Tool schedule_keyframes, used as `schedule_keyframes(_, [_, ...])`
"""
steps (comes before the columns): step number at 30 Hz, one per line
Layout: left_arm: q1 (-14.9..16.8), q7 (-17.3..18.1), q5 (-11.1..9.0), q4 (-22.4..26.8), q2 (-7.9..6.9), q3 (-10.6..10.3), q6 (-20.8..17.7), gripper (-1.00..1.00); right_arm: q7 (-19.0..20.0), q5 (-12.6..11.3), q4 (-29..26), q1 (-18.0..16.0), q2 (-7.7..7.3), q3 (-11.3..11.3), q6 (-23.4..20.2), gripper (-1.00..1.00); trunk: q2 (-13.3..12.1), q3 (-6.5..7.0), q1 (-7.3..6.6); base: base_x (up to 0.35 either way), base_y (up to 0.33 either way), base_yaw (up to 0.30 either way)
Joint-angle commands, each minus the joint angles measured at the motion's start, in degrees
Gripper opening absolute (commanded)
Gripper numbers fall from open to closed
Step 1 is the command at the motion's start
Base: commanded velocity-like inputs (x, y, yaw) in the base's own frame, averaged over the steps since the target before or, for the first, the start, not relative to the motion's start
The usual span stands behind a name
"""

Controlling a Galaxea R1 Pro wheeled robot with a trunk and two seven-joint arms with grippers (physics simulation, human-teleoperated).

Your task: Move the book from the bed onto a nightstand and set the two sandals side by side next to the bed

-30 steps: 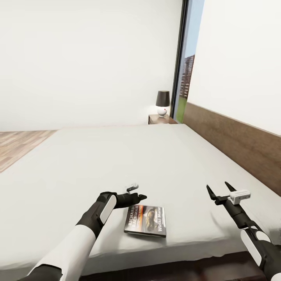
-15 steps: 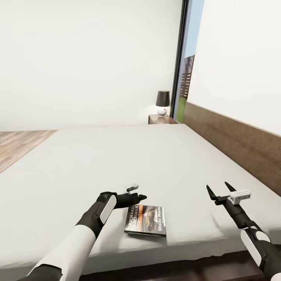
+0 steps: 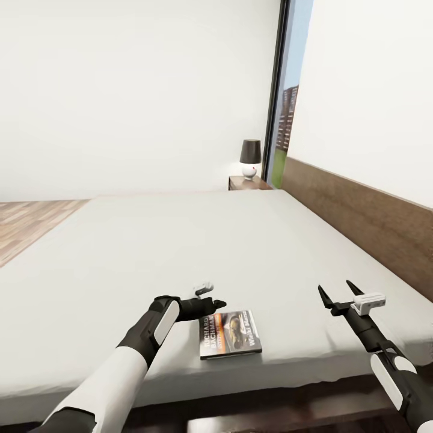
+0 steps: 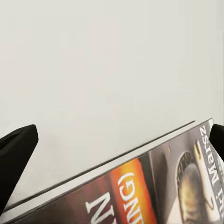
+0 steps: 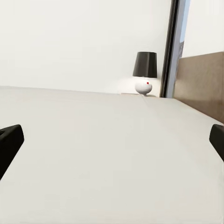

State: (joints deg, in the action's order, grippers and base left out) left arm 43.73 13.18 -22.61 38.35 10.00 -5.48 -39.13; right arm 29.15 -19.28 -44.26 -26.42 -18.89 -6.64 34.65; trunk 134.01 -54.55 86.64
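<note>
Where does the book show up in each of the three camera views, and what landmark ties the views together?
Head view: the book lies flat near the bed's front edge, low and centre, just beside the left gripper.
Left wrist view: the book is close up along the lower part of the picture, orange band visible.
Right wrist view: not in it.
Shared landmark: the off-white mattress; the lamp links head and right wrist views.

The head camera looks forward and down across the bed from one of its long sides, toward the lamp at about one o'clock. The left wrist camera sits very near the mattress, close on the book. The right wrist camera looks low along the mattress, sharing the lamp and headboard with the head view.
</note>
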Motion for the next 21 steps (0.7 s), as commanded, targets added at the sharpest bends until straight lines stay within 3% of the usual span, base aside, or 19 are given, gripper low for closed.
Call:
schedule_keyframes(1, [0.00, -0.17, 0.64, -0.03, 0.00, -0.06, -0.42, 1.00, 0.55, -0.58, 0.05, -0.04, 0.00, -0.04, -0.02, 1.00, 0.02, -0.07, -0.01, -0.037, 0.000, 0.000])
schedule_keyframes(21, [-0.03, -0.17, 0.64, -0.03, 0.00, -0.06, -0.42, 1.00, 0.55, -0.58, 0.12, -0.04, 0.00, -0.04, -0.02, 1.00, 0.02, -0.07, -0.01, -0.003, 0.000, 0.000])
